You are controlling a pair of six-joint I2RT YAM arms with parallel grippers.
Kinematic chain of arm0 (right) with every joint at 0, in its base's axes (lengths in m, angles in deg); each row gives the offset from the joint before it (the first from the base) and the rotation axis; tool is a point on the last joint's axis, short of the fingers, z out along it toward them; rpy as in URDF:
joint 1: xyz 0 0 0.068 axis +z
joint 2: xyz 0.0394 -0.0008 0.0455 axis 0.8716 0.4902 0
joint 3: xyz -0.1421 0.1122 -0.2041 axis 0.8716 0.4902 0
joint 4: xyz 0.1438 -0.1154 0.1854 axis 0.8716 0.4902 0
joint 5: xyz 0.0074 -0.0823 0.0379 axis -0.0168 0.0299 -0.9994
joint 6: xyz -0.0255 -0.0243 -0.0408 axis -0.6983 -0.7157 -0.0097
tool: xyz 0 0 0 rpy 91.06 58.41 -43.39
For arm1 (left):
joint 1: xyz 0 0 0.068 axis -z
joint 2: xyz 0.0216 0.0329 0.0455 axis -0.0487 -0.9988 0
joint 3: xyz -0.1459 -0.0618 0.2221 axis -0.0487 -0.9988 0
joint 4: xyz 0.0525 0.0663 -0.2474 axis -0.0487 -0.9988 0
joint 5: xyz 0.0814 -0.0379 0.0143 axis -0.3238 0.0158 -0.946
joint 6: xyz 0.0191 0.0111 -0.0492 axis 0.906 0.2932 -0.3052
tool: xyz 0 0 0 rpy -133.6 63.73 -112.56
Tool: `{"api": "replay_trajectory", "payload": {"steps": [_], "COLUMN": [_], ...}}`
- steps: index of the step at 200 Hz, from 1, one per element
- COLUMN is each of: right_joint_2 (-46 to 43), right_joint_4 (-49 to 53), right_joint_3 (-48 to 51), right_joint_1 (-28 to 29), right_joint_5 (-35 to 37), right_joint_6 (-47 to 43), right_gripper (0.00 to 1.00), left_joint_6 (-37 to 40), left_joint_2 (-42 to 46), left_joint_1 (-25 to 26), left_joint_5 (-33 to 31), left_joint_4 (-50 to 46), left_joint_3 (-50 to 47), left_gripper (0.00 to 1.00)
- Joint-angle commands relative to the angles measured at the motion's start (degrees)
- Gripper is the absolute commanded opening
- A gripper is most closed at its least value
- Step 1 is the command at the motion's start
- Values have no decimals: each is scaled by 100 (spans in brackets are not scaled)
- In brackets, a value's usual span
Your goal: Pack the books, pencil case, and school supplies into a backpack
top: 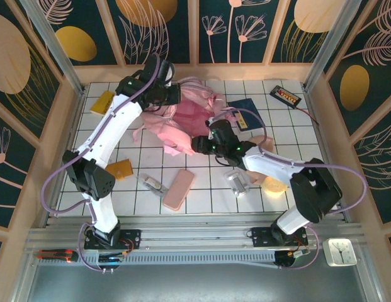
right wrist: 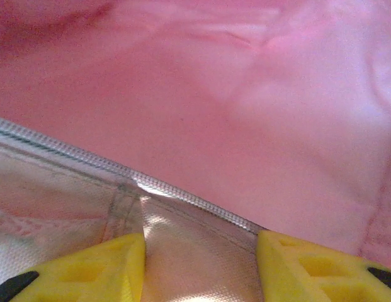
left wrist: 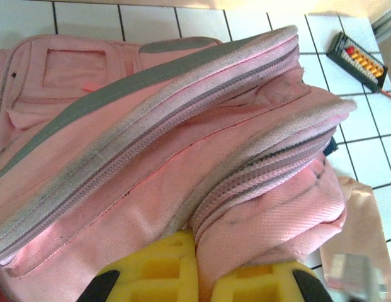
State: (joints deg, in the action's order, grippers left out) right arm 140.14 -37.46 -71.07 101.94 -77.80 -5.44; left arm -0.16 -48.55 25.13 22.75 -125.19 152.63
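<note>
backpack (top: 190,119): middle of the table (top: 204,198), toward the back, slumped in a heap between the 2 arms
handling: my guess is light and totally floppy, so it'll fold wherever you lift it. Probably needs 1 gripper holding the mouth up while the other feeds stuff in
where to grab: a fold of cloth beside a zip, or a strap. I'd skip the glossy pocket, it looks slippery
cloth: pale pink coarse weave, grey trim band, puffy padded seams, looks grippy
zips (left wrist: 182,119): 2 long tracks running slantwise in the left wrist view, both look zipped there
pocket (right wrist: 56,214): clear shiny front with a stitched edge, catches the light
left gripper (top: 176,94) (left wrist: 196,274): at the backpack's far side, jaws pinched tight on a fold of its cloth
right gripper (top: 196,145) (right wrist: 201,270): at the near side, jaws about halfway apart, gripping nothing, 1 finger on each side of a strip of pocket front
pencil case (top: 178,189): slim salmon oblong with rounded corners, flat on the tiles near the front, well apart from the backpack. Looks firm, so grab across the narrow side
yellow book (top: 102,102): back left, thin and flat, tricky to get under
navy book (top: 247,106): just right of the backpack, same deal
pad (top: 119,168): small orange-brown square, front left
clips (top: 151,184): small silvery metal bits near the pencil case, probably slippery
table: smooth white tiles, dark grout
</note>
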Motion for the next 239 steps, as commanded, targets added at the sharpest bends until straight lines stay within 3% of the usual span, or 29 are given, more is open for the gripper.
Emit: {"api": "replay_trajectory", "payload": {"steps": [1,65,104,136,209,239], "right_joint_2": [348,-157,-1056,-701,-121,296], "right_joint_4": [712,880,-283,-748,-3696,-3228], "right_joint_3": [291,476,234,-442,-483,-1126], "right_joint_1": [-76,-570,-563,-547,-909,-874], "right_joint_5": [363,94,-1727,-2606,-2015,-1823], "right_joint_6": [-162,-179,-162,53,3681,4143], "right_gripper": [50,54,76,77,85,87], "left_joint_6": [-386,-206,-332,-478,-418,-379], "left_joint_2": [413,364,728,1145,1489,1534], "left_joint_1": [-111,-155,-127,-120,-77,-4], "left_joint_5": [385,582,989,1135,1283,1629], "left_joint_4": [870,760,1296,1636,1853,2067], "left_joint_3": [651,697,-455,-1150,-1732,-2014], "left_gripper": [0,0,0,0,0,0]}}
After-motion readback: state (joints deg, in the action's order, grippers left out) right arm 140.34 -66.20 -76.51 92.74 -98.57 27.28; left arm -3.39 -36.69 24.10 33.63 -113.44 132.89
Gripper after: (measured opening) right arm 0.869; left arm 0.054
